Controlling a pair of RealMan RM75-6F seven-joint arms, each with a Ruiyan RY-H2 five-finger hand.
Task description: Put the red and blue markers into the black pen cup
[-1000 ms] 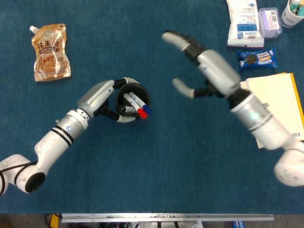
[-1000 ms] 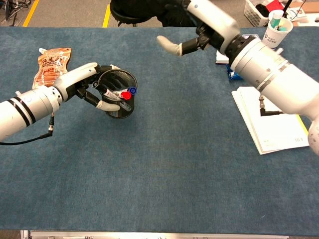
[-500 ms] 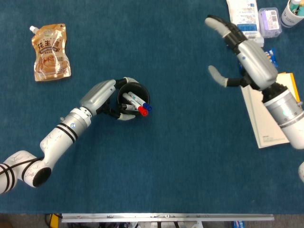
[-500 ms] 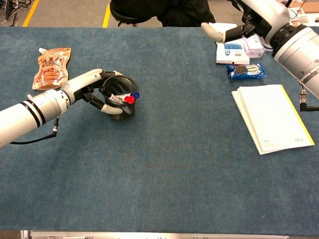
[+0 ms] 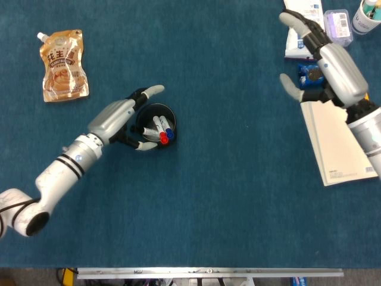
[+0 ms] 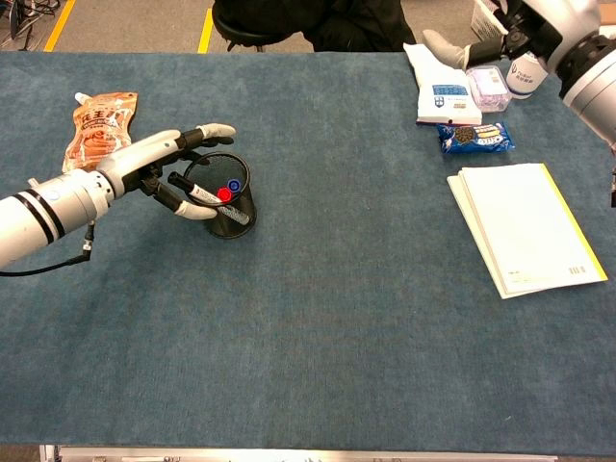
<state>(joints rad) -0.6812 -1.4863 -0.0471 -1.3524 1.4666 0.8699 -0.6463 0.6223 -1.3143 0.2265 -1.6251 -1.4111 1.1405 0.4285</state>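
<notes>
The black mesh pen cup [image 5: 156, 127] [image 6: 228, 200] stands upright on the blue table. Inside it lean the red-capped marker [image 5: 162, 139] [image 6: 222, 193] and the blue-capped marker [image 5: 169, 134] [image 6: 234, 185], beside a third, dark-tipped one. My left hand [image 5: 116, 118] [image 6: 154, 166] lies at the cup's left side with its fingers spread around the rim and its thumb by the near wall; whether it touches the cup is unclear. At the far right my right hand [image 5: 326, 57] [image 6: 502, 23] hovers open over the snack packets, holding nothing.
A brown snack pouch [image 5: 64, 65] [image 6: 99, 130] lies at the far left. At the right are a yellow-edged notebook [image 5: 342, 140] [image 6: 525, 226], a blue cookie packet [image 6: 474, 139], a white packet [image 6: 441, 96] and a paper cup [image 6: 527, 72].
My left hand has loosened from the cup and spread its fingers; the cup has shifted slightly left. My right hand has drawn back from mid-table to the far right.
</notes>
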